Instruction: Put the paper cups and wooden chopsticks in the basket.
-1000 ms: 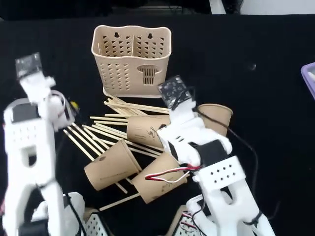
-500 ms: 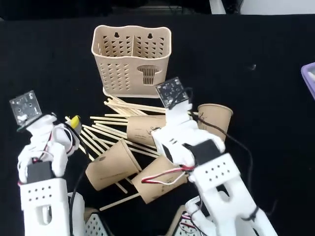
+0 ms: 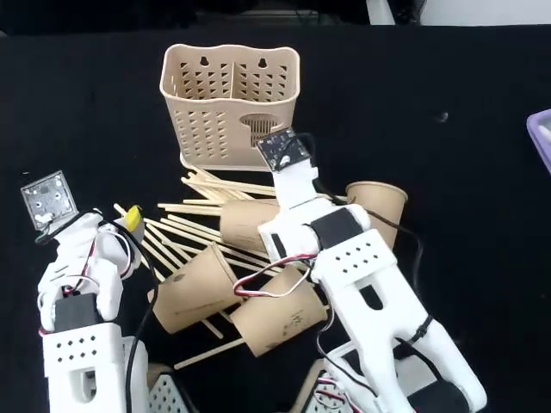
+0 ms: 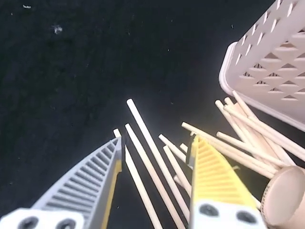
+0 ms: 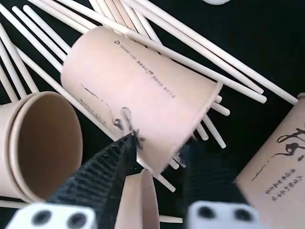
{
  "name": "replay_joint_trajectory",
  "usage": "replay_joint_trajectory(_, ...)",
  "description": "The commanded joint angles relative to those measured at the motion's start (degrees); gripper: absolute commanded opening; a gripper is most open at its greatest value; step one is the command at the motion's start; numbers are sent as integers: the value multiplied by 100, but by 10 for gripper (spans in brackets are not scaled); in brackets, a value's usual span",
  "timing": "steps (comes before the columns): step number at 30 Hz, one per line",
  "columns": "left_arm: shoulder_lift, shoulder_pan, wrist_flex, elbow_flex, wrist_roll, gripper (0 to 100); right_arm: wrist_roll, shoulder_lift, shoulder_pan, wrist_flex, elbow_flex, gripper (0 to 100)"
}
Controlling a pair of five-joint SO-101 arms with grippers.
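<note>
The beige slotted basket (image 3: pixel 228 103) stands at the back of the black table. Wooden chopsticks (image 3: pixel 194 228) lie scattered in front of it, among several paper cups on their sides. My left gripper (image 4: pixel 156 140) is open low over the left end of the chopsticks (image 4: pixel 147 167), with a few of them between its grey and yellow fingers. My right gripper (image 5: pixel 159 143) is closing just over the middle cup (image 5: pixel 138 95), its black fingers near the cup's side. The same cup (image 3: pixel 250 225) is partly hidden under the right arm in the high view.
Other cups lie around it: one at the left (image 3: pixel 189 288), one nearer the front (image 3: pixel 280 314), and one to the right (image 3: pixel 376 205). A purple object (image 3: pixel 542 138) sits at the right edge. Bare black table spreads to the left and right of the basket.
The left arm has turned its gripper, which is still low over the chopsticks. The right arm has reached forward and left, over the middle cup.
</note>
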Motion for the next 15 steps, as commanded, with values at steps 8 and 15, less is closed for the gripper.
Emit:
replay_joint_trajectory(8, -79, -40, -114, -31, 18, 234, 580, -927, -44, 563, -629, 10)
replay_joint_trajectory(15, -79, -40, -105, -31, 18, 234, 1415, -1789, 141, 2013, -2176, 10)
